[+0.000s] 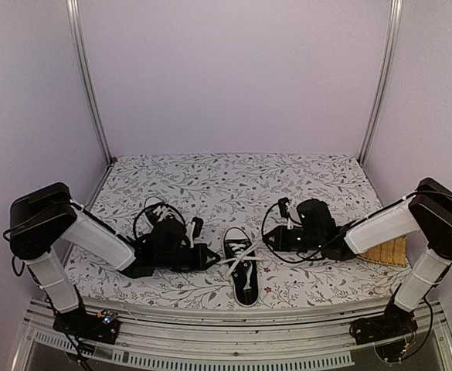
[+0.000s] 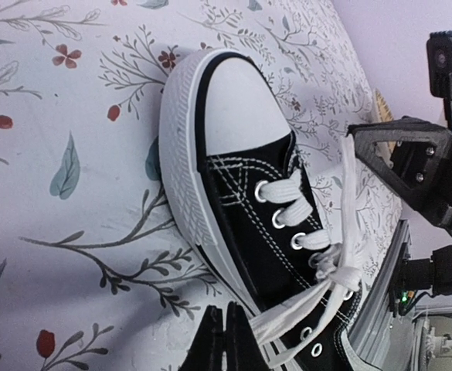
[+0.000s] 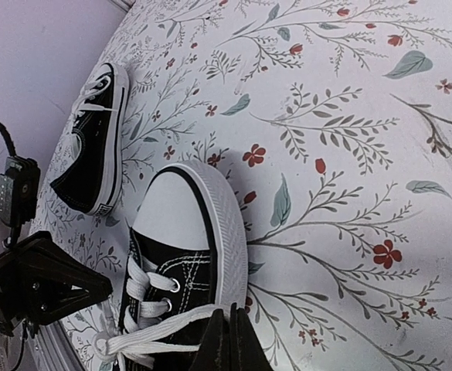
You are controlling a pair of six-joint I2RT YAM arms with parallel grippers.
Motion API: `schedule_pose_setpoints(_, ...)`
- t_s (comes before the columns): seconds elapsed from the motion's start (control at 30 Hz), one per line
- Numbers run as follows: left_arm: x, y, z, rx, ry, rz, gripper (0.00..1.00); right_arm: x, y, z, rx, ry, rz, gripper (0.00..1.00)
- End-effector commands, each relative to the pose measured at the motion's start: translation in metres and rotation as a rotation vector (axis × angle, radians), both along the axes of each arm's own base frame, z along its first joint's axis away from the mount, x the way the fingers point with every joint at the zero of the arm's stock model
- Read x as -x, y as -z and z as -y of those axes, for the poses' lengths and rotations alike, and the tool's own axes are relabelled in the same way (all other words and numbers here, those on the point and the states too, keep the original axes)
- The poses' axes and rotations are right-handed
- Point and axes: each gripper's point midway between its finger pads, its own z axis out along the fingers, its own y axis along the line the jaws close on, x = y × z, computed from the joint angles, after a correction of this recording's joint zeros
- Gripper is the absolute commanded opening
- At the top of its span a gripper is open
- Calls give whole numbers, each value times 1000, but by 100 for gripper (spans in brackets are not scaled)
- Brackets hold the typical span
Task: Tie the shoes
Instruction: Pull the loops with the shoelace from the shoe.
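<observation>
the shoe (image 1: 242, 270) points away from the counter's (image 1: 303, 178) near edge. left gripper (image 2: 226, 328) and right gripper (image 3: 228, 334) flank it equally close, each pinching a lace (image 3: 171, 325).

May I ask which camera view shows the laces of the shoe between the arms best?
The left wrist view: the laces appear close up, eyelets distinct. The right wrist view shows fewer rows, cut off at the edge; the top view shows them small.

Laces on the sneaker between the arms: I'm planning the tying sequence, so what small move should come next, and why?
Probably draw the left pincer and right pincer slightly apart. Each is shut on a white lace end, and the strands cross over the sneaker, apparently still loose.
</observation>
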Motion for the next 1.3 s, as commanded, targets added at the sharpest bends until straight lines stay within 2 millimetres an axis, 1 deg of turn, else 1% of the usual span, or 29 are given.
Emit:
schedule_pose_setpoints(0.0, -6, 2, -16, -26, -49, 0, 0, -7, 6, 19, 61, 82, 22, 2)
schedule_pose_setpoints(0.13, -7, 3, -21, -38, -66, 0, 0, -8, 12, 27, 88, 116, 14, 2)
schedule_pose_setpoints(0.43, -9, 7, -32, -53, -101, -9, 0, -9, 15, 40, 115, 162, 15, 2)
schedule_pose_setpoints(0.47, -9, 6, -31, -51, -99, -8, 0, -9, 15, 39, 111, 156, 11, 2)
schedule_pose_setpoints(0.5, -8, 4, -29, -45, -86, -2, 0, -8, 12, 35, 91, 135, 11, 2)
schedule_pose_setpoints(0.53, -9, 0, -26, -32, -71, 9, 0, -4, 5, 25, 57, 78, 24, 2)
schedule_pose_setpoints(0.57, -8, -2, -22, -24, -53, 18, 0, -1, -6, 13, -4, 9, 43, 2)
schedule_pose_setpoints(0.6, -8, -6, -18, -14, -39, 26, 0, 4, -18, 0, -59, -74, 60, 6)
schedule_pose_setpoints(0.63, -8, -8, -15, -9, -24, 32, 0, 11, -27, -14, -100, -162, 70, 11)
schedule_pose_setpoints(0.67, -8, -10, -12, -6, -12, 37, 0, 15, -31, -22, -122, -212, 68, 17)
schedule_pose_setpoints(0.73, -9, -12, -7, 0, 13, 48, 0, 19, -36, -31, -157, -263, 59, 39)
schedule_pose_setpoints(0.77, -9, -13, -4, 3, 21, 48, 0, 19, -36, -32, -162, -260, 47, 44)
schedule_pose_setpoints(0.8, -9, -14, -2, 6, 30, 48, 0, 20, -34, -33, -166, -262, 32, 48)
schedule_pose_setpoints(0.87, -9, -14, 0, 8, 39, 48, 0, 18, -27, -34, -155, -251, -7, 53)
schedule_pose_setpoints(0.97, -9, -15, 3, 14, 46, 50, 0, 21, -11, -34, -150, -233, -79, 57)
schedule_pose_setpoints(1.03, -9, -16, 4, 17, 50, 52, 0, 23, 1, -30, -138, -209, -122, 58)
schedule_pose_setpoints(1.13, -8, -16, 4, 17, 54, 52, 0, 28, 16, -25, -129, -183, -178, 62)
schedule_pose_setpoints(1.2, -8, -15, 5, 18, 59, 52, 0, 31, 19, -26, -146, -194, -199, 63)
schedule_pose_setpoints(1.27, -9, -16, 6, 19, 61, 53, 0, 34, 18, -28, -171, -207, -210, 63)
